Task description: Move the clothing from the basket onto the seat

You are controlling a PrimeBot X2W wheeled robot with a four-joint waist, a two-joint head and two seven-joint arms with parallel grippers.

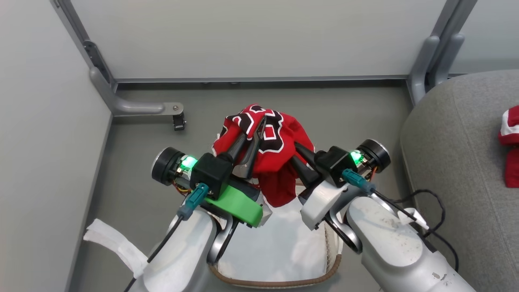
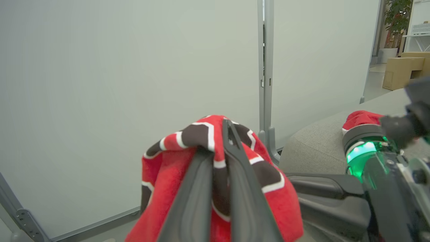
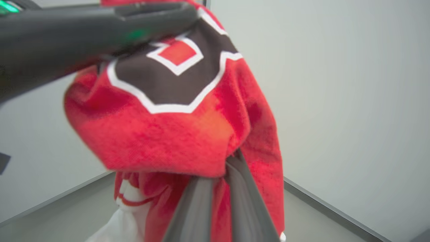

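A red jersey (image 1: 279, 158) with black, white-edged numerals, part of the clothing, hangs bunched in the air above the basket (image 1: 275, 282). My left gripper (image 1: 256, 130) is shut on its upper fold, the fingers pinching cloth at the numerals (image 2: 223, 134). From the right, my right gripper (image 1: 297, 153) is shut on the jersey's side, with red cloth squeezed between its fingers (image 3: 230, 164). The jersey's lower end dangles over the basket's white liner (image 1: 279, 239). Another red and white garment (image 1: 510, 146) lies on the grey seat (image 1: 454, 162) at the right.
Pale partition walls (image 1: 259, 36) on grey metal feet (image 1: 134, 107) close off the back and left. The grey floor (image 1: 134, 170) surrounds the basket. A black cable (image 1: 429, 202) trails along the right forearm beside the seat's edge. A white strap (image 1: 113, 241) hangs at the lower left.
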